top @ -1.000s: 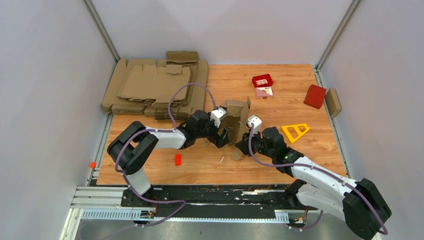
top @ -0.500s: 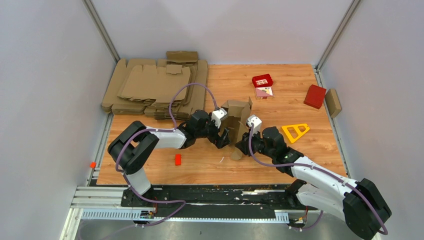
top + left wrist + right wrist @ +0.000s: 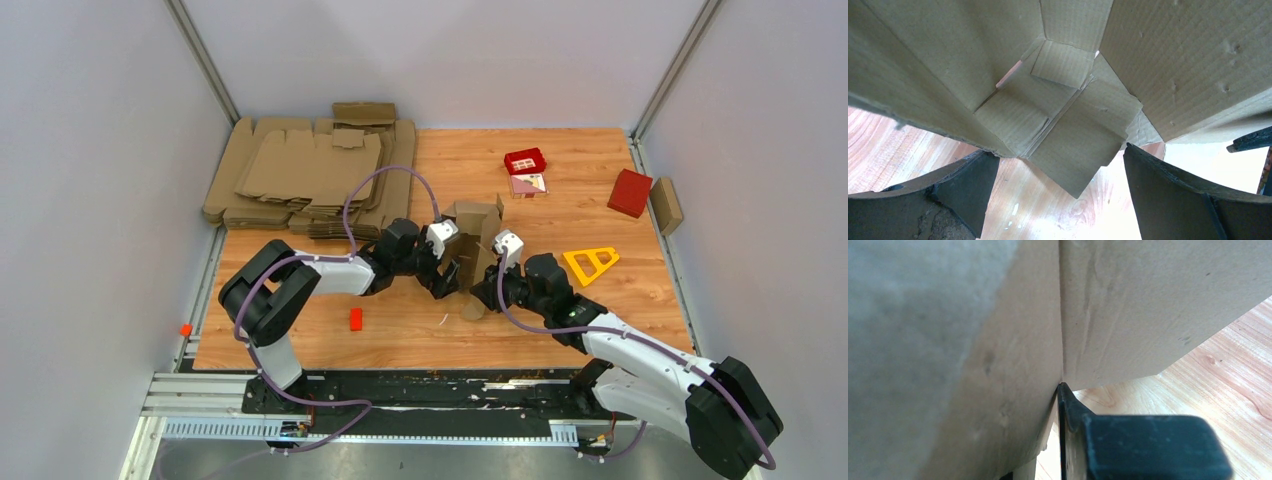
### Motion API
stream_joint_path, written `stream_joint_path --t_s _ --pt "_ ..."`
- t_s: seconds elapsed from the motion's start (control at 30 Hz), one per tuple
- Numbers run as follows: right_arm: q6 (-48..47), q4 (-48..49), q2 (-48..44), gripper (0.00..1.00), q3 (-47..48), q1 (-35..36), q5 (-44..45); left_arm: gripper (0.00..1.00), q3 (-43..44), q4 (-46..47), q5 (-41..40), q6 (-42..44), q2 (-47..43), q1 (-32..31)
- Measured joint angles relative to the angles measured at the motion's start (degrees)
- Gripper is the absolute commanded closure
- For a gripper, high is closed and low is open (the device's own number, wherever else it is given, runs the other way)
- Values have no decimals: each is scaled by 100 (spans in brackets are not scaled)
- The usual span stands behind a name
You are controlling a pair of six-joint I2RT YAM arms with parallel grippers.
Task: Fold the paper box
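The paper box (image 3: 474, 232) stands half folded in the middle of the table, a brown cardboard piece with flaps sticking up and one tab down at the table. My left gripper (image 3: 449, 272) is at its left side, open. In the left wrist view the box's inner flaps (image 3: 1068, 125) hang above and between the wide-apart fingers (image 3: 965, 187). My right gripper (image 3: 487, 290) is at the box's lower right, shut on a cardboard panel (image 3: 998, 365). One dark finger (image 3: 1128, 445) presses against that panel; the other finger is hidden behind it.
A pile of flat cardboard blanks (image 3: 310, 172) fills the back left. Small red boxes (image 3: 525, 160) (image 3: 630, 192), a brown block (image 3: 666, 205) and a yellow triangle (image 3: 590, 262) lie to the right. A small red piece (image 3: 355, 318) sits near the front left.
My left gripper has crept a little to the right, closer in under the box. The right gripper and the box have stayed almost still.
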Motion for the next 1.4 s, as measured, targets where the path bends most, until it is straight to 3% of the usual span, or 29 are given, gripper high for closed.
stream_joint_path --t_s 0.33,0.77,1.23,1.4 --pt "-37 4 0 82 0 0 -7 8 118 -127 -59 122 4 0" --pt "-83 4 42 82 2 0 2 29 118 153 -210 -42 92 -7" --pt "-83 11 92 82 44 0 -35 27 160 525 -719 -387 299 -13" --pt "-83 4 92 80 44 0 -31 17 105 487 -892 -391 210 -15"
